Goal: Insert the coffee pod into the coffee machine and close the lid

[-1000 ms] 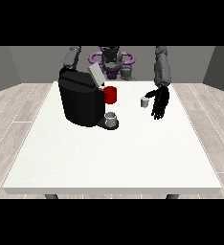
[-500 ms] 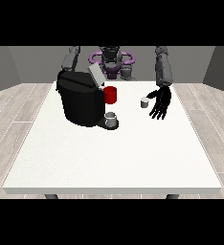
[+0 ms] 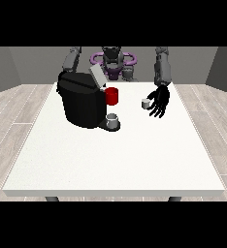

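A small grey coffee pod [image 3: 145,103] stands on the white table [image 3: 120,155] right of the machine. The hand at the view's right [image 3: 159,101] hangs just beside the pod with its fingers spread and pointing down, open. The black coffee machine [image 3: 81,99] stands at the table's left half; its grey lid [image 3: 97,76] is tilted up. A red part [image 3: 112,96] sticks out at the machine's front, and a grey cup [image 3: 113,120] sits on its base. The other hand is hidden behind the machine.
The robot's torso with purple rings [image 3: 112,60] is behind the table's far edge. Grey wood floor surrounds the table.
The hand at the view's right has moved slightly left, closer to the pod. The pod and the machine have not moved.
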Controlling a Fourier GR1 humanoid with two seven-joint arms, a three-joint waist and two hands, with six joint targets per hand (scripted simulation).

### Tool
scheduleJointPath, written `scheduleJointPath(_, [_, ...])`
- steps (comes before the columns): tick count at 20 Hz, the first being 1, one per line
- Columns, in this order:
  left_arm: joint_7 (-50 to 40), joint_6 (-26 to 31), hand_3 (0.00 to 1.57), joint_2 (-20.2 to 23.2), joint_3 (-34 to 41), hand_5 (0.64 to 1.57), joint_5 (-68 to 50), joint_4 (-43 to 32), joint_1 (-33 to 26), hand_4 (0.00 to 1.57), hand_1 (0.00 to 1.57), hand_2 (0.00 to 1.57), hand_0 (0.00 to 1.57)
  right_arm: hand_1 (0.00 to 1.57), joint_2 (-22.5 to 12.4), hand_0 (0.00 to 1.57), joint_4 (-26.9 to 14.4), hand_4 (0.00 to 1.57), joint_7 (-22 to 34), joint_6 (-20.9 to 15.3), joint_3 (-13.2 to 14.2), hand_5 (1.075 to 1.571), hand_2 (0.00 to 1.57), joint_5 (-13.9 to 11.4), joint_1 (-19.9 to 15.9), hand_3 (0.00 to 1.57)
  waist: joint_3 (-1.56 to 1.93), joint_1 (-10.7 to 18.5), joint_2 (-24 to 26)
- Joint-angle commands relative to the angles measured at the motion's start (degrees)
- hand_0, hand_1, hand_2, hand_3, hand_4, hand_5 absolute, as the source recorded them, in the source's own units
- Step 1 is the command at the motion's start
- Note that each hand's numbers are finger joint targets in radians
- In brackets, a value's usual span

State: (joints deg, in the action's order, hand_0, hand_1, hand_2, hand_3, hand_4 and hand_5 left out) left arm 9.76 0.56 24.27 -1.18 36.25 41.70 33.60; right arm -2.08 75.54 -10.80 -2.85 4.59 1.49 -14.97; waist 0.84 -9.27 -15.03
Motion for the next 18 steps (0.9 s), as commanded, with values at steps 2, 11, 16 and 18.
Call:
scheduleJointPath(2, [1.68,3.76,1.08,-3.92,-2.94,1.571,0.66,-0.20,0.28,0.11,1.25,1.24,1.25,0.00,-1.20,0.00,-2.61,0.33,-0.05,1.05,1.16,1.571,0.00,0.77,-0.31,0.00,-0.82,-0.14,0.97])
scheduleJointPath(11, [1.89,-1.31,1.31,-6.92,-2.55,1.571,4.09,-2.74,0.60,0.62,1.33,1.39,1.33,0.00,-0.95,0.00,-5.02,0.40,-1.30,1.00,1.31,1.571,0.00,1.01,1.05,0.00,-0.85,0.58,3.56])
scheduleJointPath(16, [7.38,-0.51,1.37,-5.41,0.39,1.571,1.99,-3.40,3.46,0.68,1.37,1.42,1.37,0.00,-0.38,0.00,-6.01,0.40,-4.53,0.34,1.67,1.571,0.00,1.01,1.24,0.00,-0.85,0.46,2.22])
scheduleJointPath(18, [6.00,1.58,1.33,-7.25,-1.89,1.571,3.30,-1.40,1.68,0.68,1.21,1.32,1.21,0.00,-2.66,0.00,-11.34,0.39,-5.04,1.36,5.98,1.571,0.00,3.86,-0.31,0.00,-0.82,3.77,5.13])
